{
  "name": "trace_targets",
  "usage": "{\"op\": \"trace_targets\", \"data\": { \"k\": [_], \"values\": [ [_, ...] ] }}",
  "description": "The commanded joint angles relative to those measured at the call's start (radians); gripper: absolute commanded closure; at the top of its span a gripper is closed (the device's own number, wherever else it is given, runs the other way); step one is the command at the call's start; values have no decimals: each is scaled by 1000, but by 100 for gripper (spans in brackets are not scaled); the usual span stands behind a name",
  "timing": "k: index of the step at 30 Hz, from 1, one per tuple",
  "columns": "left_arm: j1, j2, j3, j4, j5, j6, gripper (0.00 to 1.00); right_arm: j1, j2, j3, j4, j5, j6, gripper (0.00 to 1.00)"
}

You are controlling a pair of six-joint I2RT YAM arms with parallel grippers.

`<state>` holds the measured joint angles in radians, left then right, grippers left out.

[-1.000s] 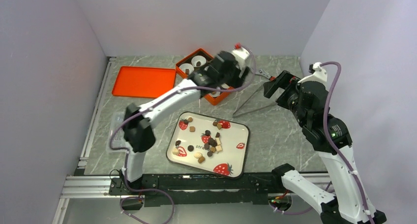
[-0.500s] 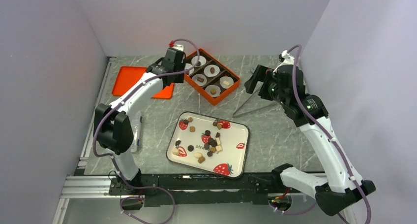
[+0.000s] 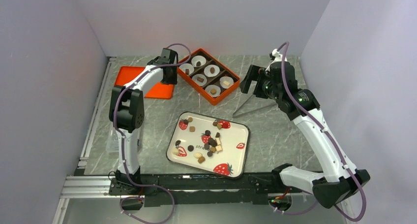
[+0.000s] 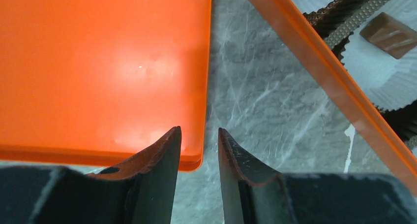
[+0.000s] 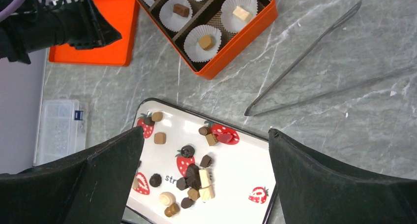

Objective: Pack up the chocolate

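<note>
Left wrist view: we see the left gripper [image 4: 199, 135], jaws narrowly apart and empty, at the lid [image 4: 98, 61] edge, likely to grasp it. The right gripper [image 5: 205, 131] hangs wide open, overlooking the chocolate [image 5: 196, 177].

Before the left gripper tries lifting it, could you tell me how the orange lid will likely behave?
The orange lid looks thin and rigid, so it should stay stiff and is probably light. Its glossy surface shows glare, so it may slip between the left gripper fingers. Held at one corner, it would likely tilt.
</note>
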<state>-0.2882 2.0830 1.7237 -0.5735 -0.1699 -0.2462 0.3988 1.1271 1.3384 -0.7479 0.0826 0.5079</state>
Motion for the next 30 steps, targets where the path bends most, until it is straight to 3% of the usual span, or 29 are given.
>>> {"op": "trace_targets", "data": {
  "k": [1, 15, 20, 23, 24, 30],
  "values": [
    [1, 75, 129, -40, 52, 12, 61, 2, 24, 10, 51, -17, -24, 0],
    [17, 215, 202, -93, 66, -21, 66, 1, 49, -25, 72, -38, -21, 0],
    [17, 234, 192, -93, 70, -24, 79, 2, 55, -40, 82, -39, -19, 0],
    [17, 235, 192, -107, 49, -12, 98, 2, 61, -51, 91, -45, -15, 0],
    [17, 230, 196, -115, 42, -3, 100, 2, 64, -51, 95, -50, -13, 0],
    [31, 146, 248, -143, 64, 70, 100, 2, 92, -26, 112, -78, -1, 0]
  ]
}}
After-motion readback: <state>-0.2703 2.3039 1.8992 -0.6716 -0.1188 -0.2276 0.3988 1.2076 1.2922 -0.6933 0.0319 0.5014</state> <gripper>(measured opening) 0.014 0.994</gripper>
